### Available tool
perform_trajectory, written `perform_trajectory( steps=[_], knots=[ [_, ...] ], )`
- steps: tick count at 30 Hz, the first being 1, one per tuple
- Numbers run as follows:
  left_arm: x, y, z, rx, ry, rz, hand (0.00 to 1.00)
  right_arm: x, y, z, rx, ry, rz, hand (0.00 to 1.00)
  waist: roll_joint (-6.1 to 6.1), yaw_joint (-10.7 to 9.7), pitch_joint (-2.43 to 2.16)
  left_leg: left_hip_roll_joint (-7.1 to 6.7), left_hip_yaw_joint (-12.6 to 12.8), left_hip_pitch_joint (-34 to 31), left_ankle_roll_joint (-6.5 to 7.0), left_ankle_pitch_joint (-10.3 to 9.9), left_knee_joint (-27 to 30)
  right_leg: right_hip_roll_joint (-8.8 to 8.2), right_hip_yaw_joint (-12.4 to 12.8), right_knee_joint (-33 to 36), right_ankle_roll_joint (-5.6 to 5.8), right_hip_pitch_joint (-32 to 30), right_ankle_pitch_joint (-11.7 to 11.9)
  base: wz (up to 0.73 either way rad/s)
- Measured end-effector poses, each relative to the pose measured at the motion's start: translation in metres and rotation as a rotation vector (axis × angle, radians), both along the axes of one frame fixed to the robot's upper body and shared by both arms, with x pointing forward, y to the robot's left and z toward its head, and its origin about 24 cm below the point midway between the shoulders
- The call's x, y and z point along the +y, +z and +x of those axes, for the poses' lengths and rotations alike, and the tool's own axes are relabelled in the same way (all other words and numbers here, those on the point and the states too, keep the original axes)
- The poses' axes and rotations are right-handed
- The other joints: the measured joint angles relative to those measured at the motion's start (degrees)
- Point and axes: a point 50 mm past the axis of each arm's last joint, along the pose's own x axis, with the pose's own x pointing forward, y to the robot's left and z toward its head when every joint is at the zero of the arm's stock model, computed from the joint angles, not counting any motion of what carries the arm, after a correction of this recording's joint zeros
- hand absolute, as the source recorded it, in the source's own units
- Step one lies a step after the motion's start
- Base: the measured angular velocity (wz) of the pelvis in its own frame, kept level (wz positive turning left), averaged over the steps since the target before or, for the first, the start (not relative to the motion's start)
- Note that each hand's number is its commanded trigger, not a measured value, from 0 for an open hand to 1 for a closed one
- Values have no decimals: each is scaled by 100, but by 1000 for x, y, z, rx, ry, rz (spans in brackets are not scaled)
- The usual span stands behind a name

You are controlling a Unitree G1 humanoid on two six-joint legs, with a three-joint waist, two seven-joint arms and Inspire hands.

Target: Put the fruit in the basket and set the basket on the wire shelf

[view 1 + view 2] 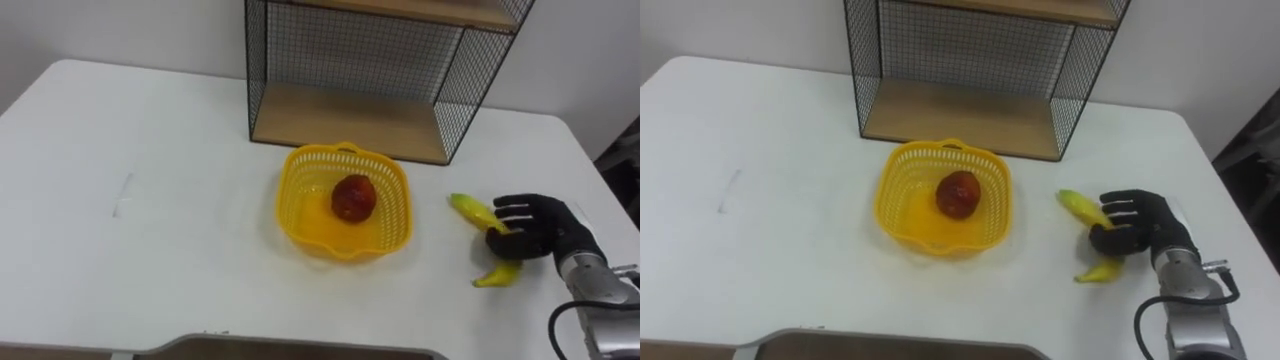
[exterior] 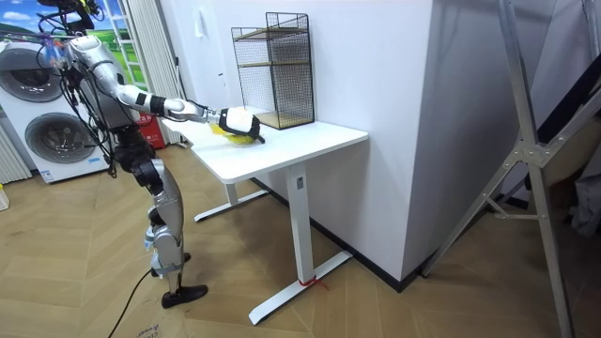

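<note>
A yellow plastic basket (image 1: 318, 228) sits mid-table with a red apple (image 1: 353, 197) inside it. To its right a banana (image 1: 470, 207) lies on the white table (image 1: 150, 200), both ends sticking out from my right hand (image 1: 537, 226). That dark hand comes in from the right edge, fingers still partly open over the banana's middle. The black wire shelf (image 1: 350, 115) with wooden boards stands just behind the basket. In the room view I stand at the table's side with the right arm stretched out over it, right hand (image 2: 237, 120) by the basket.
The table's left half (image 1: 120, 190) is bare, with a faint mark on it. The table's right edge runs close by my right hand. In the room view washing machines (image 2: 38, 113) stand behind me.
</note>
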Motion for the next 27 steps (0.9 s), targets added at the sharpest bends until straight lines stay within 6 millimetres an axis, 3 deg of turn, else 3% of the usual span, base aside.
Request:
perform_trajectory(
  steps=[6, 17, 27],
  knots=[
    [1, 0, 3, -9, 0, 18, 0, -8, 1, -3, 30, -3, -89, 100, 0, 108, 0, 4, -14, -7, 1, -8, 7, 1, -24, 4, 0, 2, 0, 1],
    [1, 0, 3, 5, -6, 25, 0, -3, 8, -3, 12, 10, -118, 100, 9, 104, -6, 7, 11, -29, -2, -9, -10, 3, 7, 22, 0, -57, 0, -1],
    [-1, 0, 10, -14, -16, 34, 0, 29, 31, 8, -95, 117, -162, 100, 68, 84, 4, 8, 227, -49, 8, -2, -88, -5, 229, 123, -1, -261, 2, -11]
  ],
)
